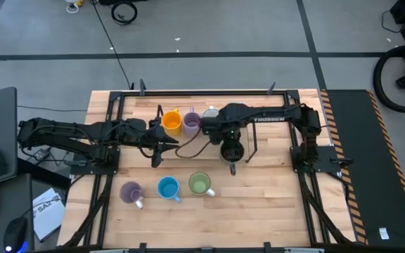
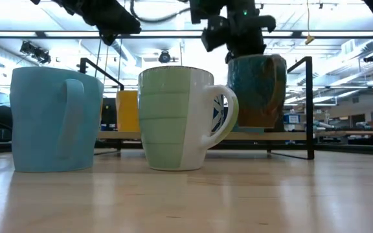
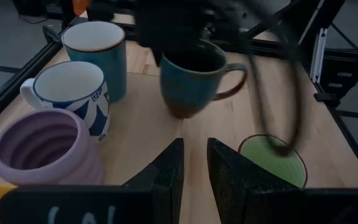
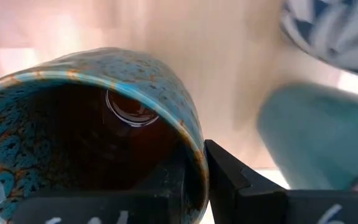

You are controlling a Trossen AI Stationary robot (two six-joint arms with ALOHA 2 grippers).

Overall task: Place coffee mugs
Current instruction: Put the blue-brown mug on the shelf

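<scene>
Coffee mugs: dark teal-brown mug (image 3: pixel 194 78) hangs clear of the worktop (image 1: pixel 259 211), right gripper (image 4: pixel 194 163) jaws pinching its rim. Orange mug (image 1: pixel 171 121), purple mug (image 3: pixel 42 152), white patterned mug (image 3: pixel 73 93) stand within the black wire frame (image 2: pixel 309 103). Lavender mug (image 1: pixel 131 192), blue mug (image 1: pixel 167 187), green mug (image 1: pixel 200 183) stand in front row. Left gripper (image 3: pixel 194 165) near frame, jaws slightly parted, empty.

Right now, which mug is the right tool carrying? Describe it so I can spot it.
Find the wire frame at the table's far side. Just in front of the mugs lined up there, the right tool grips one mug by its rim, off the table. It is mottled teal with brown.
</scene>
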